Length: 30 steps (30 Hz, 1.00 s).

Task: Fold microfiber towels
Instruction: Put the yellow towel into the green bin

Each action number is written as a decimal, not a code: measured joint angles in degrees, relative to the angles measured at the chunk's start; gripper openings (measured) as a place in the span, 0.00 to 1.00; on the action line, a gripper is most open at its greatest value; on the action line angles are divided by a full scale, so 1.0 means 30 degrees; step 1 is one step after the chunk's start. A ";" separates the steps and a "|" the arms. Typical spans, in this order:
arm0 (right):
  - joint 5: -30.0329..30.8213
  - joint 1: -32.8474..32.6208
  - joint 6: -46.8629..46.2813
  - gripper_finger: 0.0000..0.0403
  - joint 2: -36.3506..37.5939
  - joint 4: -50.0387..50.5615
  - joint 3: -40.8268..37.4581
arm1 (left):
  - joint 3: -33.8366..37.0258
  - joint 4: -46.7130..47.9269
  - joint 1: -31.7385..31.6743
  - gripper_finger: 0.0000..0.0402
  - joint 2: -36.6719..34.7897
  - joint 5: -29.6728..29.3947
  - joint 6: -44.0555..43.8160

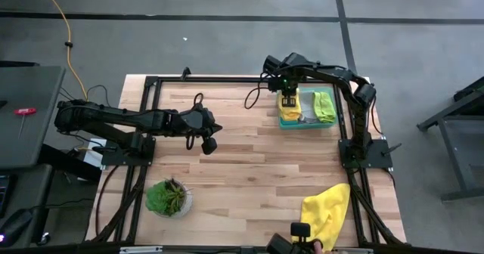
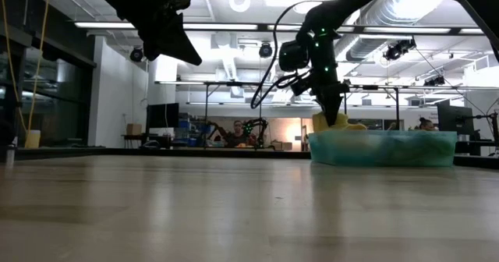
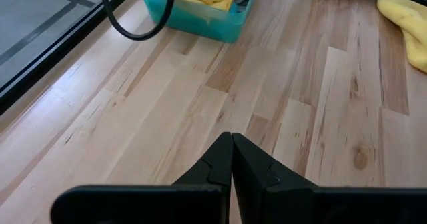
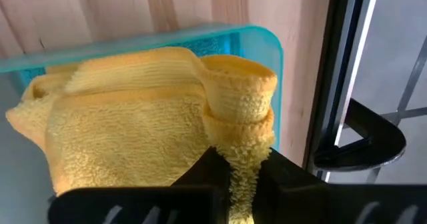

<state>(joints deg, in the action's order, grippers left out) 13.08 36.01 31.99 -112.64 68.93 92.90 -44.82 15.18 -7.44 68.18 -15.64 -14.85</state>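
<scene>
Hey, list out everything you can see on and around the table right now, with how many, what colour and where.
Bin: one, teal, far right of the table.
Yellow towel in bin: one, yellow, bin's left part, pinched by the right hand.
Green towel: one, lime green, bin's right part.
Loose yellow towel: one, bright yellow, near right corner, partly over the edge.
Potted plant: one, leafy green, near left of the table.
Table: one, light wood planks.
People: two, far back in the room.
Left hand: shut, empty, above bare table, left of centre.
Right hand: shut on the yellow towel in bin.
</scene>
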 joint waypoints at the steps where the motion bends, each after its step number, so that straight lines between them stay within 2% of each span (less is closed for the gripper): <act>1: -0.0014 0.0000 -0.0001 0.04 0.0000 0.0000 0.0000 | 0.0000 0.0000 0.0000 0.00 0.0000 0.0000 0.0001; 8: -0.0023 0.0000 -0.0001 0.08 0.0003 -0.0397 -0.0007 | 0.0000 0.0000 0.0000 0.00 0.0000 0.0002 -0.0015; 12: 0.0120 -0.0001 0.0003 0.20 0.0007 -0.1255 -0.0007 | 0.0000 0.0005 0.0000 0.00 0.0000 0.0005 -0.0050; 17: 0.1665 0.0063 0.0346 0.37 0.0244 -0.2252 -0.0007 | 0.0000 0.0000 0.0000 0.00 0.0000 0.0007 -0.0035; 21: 0.1335 0.0549 -0.0174 0.44 0.0828 -0.2361 -0.0007 | 0.0000 0.0004 -0.0004 0.00 0.0000 0.0003 0.0008; 25: -0.0231 0.1352 -0.1549 0.44 0.1642 -0.2150 -0.0007 | 0.0000 0.0004 -0.0015 0.00 0.0000 0.0007 0.0008; 30: -0.5483 0.2544 -0.4336 0.38 0.2192 -0.2520 -0.0007 | 0.0000 0.0000 -0.0015 0.00 -0.0007 0.0007 0.0008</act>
<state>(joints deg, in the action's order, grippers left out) -3.37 43.64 18.98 -106.06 61.37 92.88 -44.82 15.18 -7.49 68.16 -15.62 -14.83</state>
